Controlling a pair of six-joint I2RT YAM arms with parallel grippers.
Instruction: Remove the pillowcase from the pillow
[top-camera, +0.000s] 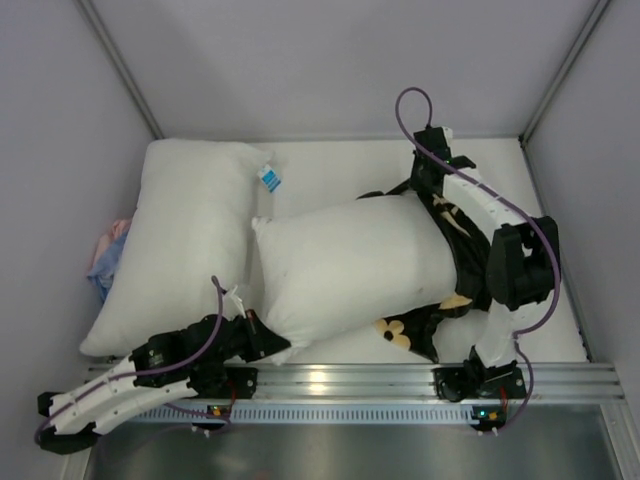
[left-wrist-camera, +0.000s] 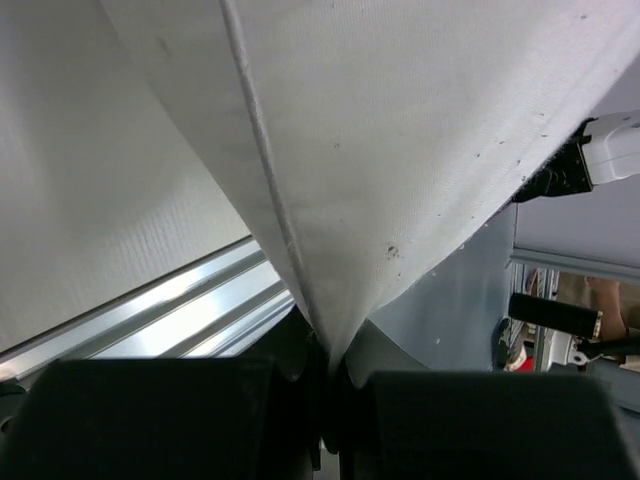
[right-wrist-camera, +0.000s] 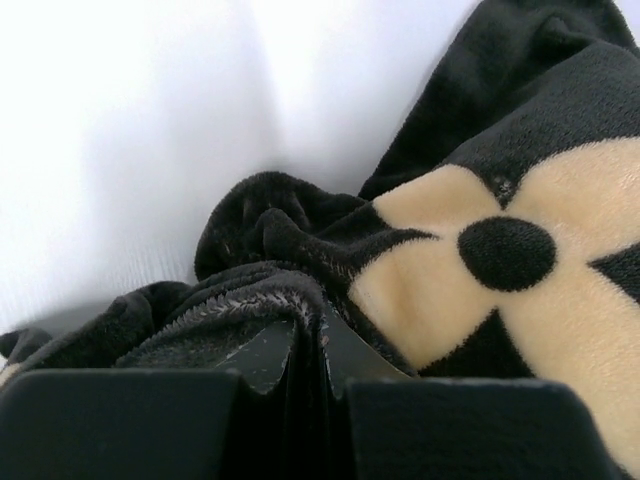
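Underneath pillow: white tabletop; grey walls; aluminium rail nearside.

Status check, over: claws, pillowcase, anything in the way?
Left claw shut on pillow corner. Right claw shut on pillowcase. Pillow mostly bare, pillowcase bunched at its right end. Second pillow lies against its left side.

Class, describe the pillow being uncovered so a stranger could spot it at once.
On the white table lie two white pillows. The pillow is the middle one, right of the other pillow. Only it has the black flowered pillowcase bunched round its right end.
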